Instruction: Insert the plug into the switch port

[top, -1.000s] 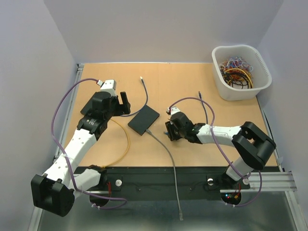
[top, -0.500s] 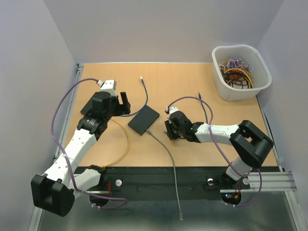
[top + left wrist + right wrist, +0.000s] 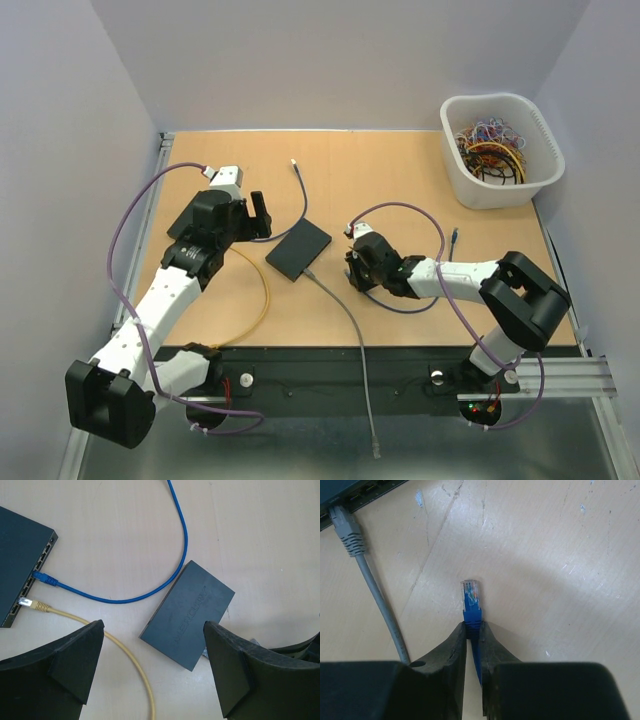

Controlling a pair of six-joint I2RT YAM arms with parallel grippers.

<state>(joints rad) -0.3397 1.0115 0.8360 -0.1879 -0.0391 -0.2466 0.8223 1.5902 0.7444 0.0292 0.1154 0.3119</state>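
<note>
My right gripper [image 3: 473, 627] is shut on the boot of a blue plug [image 3: 471, 596], whose clear tip points ahead just above the wooden table. The black switch [image 3: 298, 250] lies left of that gripper [image 3: 354, 276]; in the right wrist view only its port edge [image 3: 355, 492] shows at the top left, a short gap from the plug. A grey plug [image 3: 345, 527] sits in one port. My left gripper [image 3: 152, 625] hangs open over the table, with the switch [image 3: 189, 615] below and between its fingers, nothing held.
A second, larger dark switch [image 3: 20, 565] at the left holds a blue cable [image 3: 150, 592] and a yellow cable [image 3: 130, 665]. The grey cable [image 3: 350, 330] runs off the table's near edge. A white bin [image 3: 535, 175] of tangled cables stands at the back right.
My right gripper's fingers have shut on the blue plug. The cable trailing behind it has swung, its far end sliding toward the near right. The left arm has not moved.
</note>
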